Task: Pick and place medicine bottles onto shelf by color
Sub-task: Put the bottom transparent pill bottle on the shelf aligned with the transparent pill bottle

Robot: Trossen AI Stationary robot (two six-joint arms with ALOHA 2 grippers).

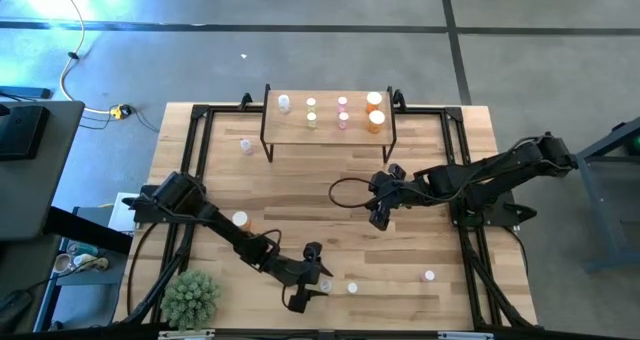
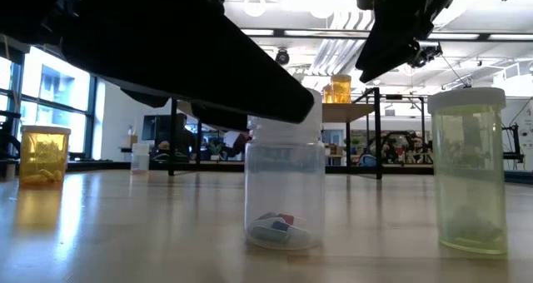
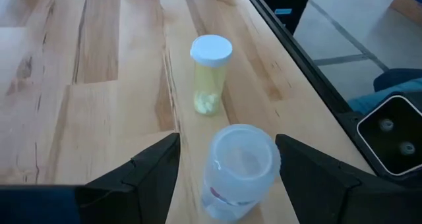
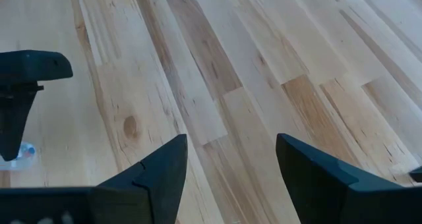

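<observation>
Wood counter (image 1: 400, 240): light planks under a black frame, carrying both arms and all the bottles.
Shelf (image 1: 328, 128): well beyond both end effectors at the counter's far edge; clear, yellow, pink and orange bottles stand on it.
Right end effector (image 1: 381, 217): over bare planks near the counter's middle, fingers (image 4: 161, 168) spread with nothing between them.
Left end effector (image 1: 318, 280): low at the near edge, fingers (image 3: 155, 165) released and parted to either side of the clear bottle, not touching it.
Clear bottle (image 3: 239, 174): upright between the left fingers, small coloured contents at its bottom.
Yellow bottle (image 3: 209, 74): upright just ahead of the left end effector, white cap on.
Pink bottle (image 1: 429, 276): farther along the near edge, beyond the yellow one.
</observation>
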